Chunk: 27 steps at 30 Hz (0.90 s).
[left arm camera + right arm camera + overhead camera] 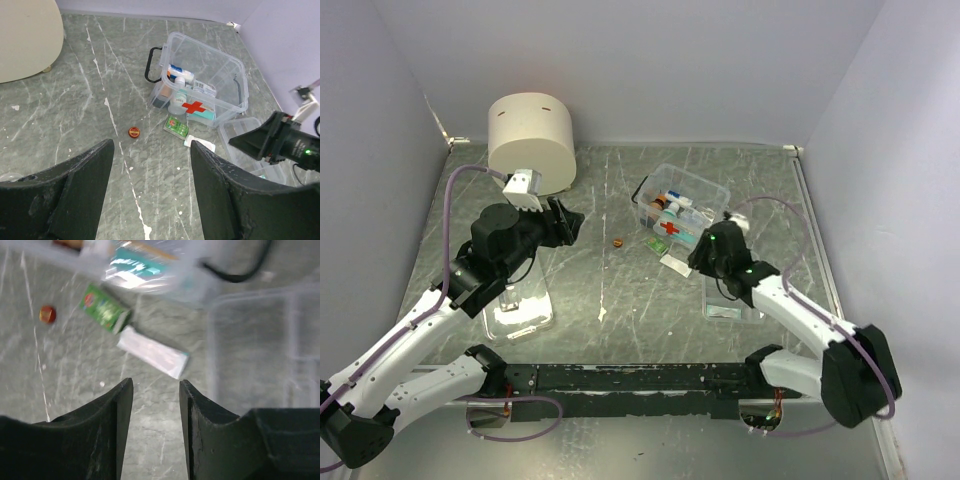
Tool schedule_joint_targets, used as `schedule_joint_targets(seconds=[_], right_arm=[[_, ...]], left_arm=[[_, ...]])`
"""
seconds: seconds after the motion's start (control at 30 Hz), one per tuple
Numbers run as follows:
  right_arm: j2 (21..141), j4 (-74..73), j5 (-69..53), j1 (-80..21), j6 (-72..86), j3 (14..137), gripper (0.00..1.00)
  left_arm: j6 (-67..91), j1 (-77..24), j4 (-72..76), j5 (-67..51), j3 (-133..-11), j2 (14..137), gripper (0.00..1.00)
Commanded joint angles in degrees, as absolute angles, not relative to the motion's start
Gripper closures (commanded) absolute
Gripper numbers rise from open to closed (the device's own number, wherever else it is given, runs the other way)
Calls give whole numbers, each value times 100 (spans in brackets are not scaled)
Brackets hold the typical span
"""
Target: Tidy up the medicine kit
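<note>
Right fingers (pixel 112 435) parted | white sachet (pixel 152 351) just beyond | medicine kit (pixel 682 205) open

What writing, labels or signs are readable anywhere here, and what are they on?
On the medicine kit side: a red cross sign, no letters.
On the green packet: print, too blurred to read.
On the bottles inside the kit: labels too small to read.
On the white sachet and small red disc: nothing legible.
No words or numbers can be read anywhere.
</note>
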<state>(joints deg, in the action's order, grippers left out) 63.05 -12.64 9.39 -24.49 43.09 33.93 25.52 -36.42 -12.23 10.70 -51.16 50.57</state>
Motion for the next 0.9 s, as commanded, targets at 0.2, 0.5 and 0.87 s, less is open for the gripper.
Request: schedule_joint_targets(seconds=[0.2,0.5,0.87], right_arm=[[7883,-142,1177,-3555,1637,3978,61],[8744,-202,1978,-3544,1494,4267,52],[9295,-297,1422,-3464,1201,4533,59]], left_arm=[[2539,-3630,-1139,1199,-5113,5027,27],[2517,-3634,-1162,1225,-5125,5047,27],[2518,-3632,-1181,1229,-5133,5065,27]])
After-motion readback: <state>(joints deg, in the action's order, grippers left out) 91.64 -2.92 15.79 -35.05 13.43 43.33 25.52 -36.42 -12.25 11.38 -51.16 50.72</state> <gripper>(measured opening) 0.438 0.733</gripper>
